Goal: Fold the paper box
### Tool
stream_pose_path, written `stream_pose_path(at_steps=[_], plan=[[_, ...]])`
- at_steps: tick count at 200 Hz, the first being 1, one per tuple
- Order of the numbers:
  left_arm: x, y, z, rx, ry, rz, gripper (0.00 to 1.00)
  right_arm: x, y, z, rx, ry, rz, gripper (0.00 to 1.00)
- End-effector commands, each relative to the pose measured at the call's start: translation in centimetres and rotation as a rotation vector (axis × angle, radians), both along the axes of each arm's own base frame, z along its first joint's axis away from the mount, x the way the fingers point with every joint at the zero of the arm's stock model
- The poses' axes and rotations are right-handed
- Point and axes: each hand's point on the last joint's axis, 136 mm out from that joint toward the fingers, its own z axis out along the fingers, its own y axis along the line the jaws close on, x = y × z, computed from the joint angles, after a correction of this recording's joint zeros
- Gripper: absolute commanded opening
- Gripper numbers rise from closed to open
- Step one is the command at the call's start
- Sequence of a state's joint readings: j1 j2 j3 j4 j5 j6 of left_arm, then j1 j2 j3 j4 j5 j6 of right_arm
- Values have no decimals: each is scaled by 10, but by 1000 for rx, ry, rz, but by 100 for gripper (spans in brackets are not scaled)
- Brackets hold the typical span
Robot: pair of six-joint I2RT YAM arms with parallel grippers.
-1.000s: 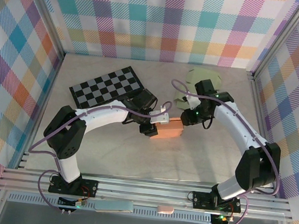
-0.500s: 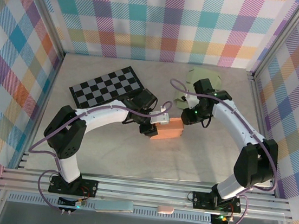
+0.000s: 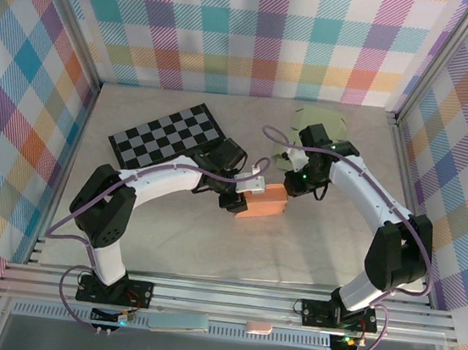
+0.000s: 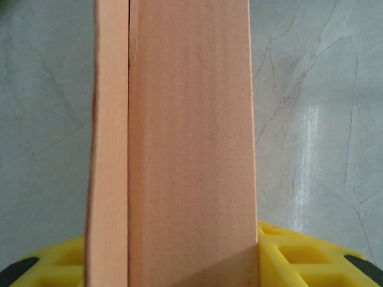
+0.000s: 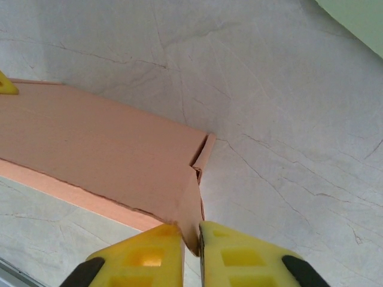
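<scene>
Viewing table point(image 3: 166, 243): I see the paper box point(image 3: 264, 204) lying mid-table, between both arms.
Left gripper point(image 3: 242, 198): clamped part-open across the box's left end.
Right gripper point(image 5: 191, 236): I see it nearly closed, pinching the thin edge at the box's right corner.

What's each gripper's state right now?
Left gripper: clamped part-open on the box.
Right gripper: closed, pinching a corner of the box.

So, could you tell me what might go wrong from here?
The right pincer pinches only the thin corner flap, so a hard pull could tear or crease it. The left pincer grips one end of the paper box; twisting against it might crush the wall or let it slip.
</scene>
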State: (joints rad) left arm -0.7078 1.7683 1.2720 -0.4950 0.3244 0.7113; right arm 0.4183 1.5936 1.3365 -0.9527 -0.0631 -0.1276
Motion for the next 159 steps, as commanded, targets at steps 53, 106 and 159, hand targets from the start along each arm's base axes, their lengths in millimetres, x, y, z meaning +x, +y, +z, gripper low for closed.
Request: stream_pose_path(at_steps=[53, 106, 159], plan=[[7, -4, 2, -18, 6, 10, 47, 0, 12, 13, 8, 21, -65, 1], [8, -4, 1, -15, 2, 17, 47, -2, 17, 10, 37, 60, -142, 0], [9, -3, 0, -10, 2, 23, 48, -6, 16, 0, 43, 46, -173, 0]])
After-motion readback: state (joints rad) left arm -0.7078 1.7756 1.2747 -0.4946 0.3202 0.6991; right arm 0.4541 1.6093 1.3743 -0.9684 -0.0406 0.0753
